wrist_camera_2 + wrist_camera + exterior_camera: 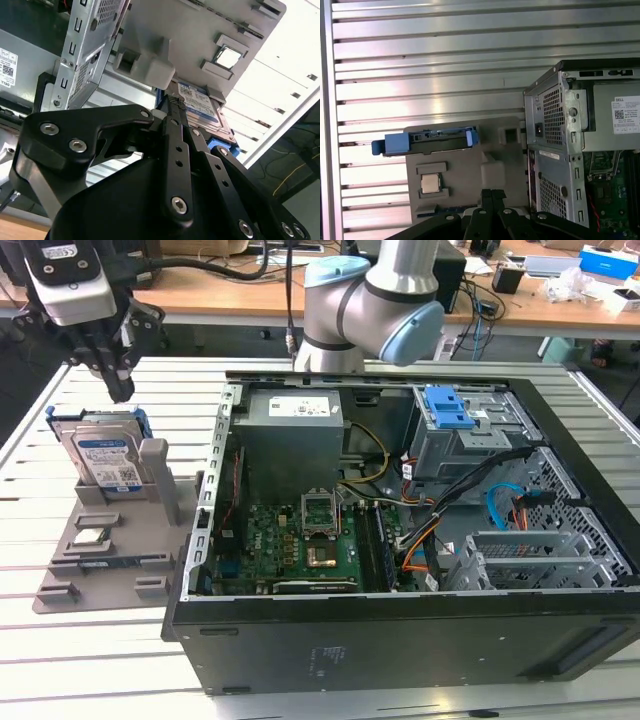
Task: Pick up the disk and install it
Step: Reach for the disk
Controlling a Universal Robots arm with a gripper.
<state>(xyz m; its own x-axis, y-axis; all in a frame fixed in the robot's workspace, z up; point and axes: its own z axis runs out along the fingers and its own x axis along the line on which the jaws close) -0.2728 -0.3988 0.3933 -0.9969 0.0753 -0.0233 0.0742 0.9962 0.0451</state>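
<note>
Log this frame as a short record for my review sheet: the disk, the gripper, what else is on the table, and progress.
disk: flat silver hard drive in a blue plastic frame, standing on edge in the grey plastic holder
gripper: black, shut, holding nothing, above the disk
also on holder: small square silver processor chip
case: open black computer case, on the exterior view's right of the holder
progress: disk not yet picked up

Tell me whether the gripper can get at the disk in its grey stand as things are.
Probably yes. The gripper hangs close above the disk, which stands upright in the grey stand with its top edge bare. Nothing lies between them, though the jaws look shut.
</note>
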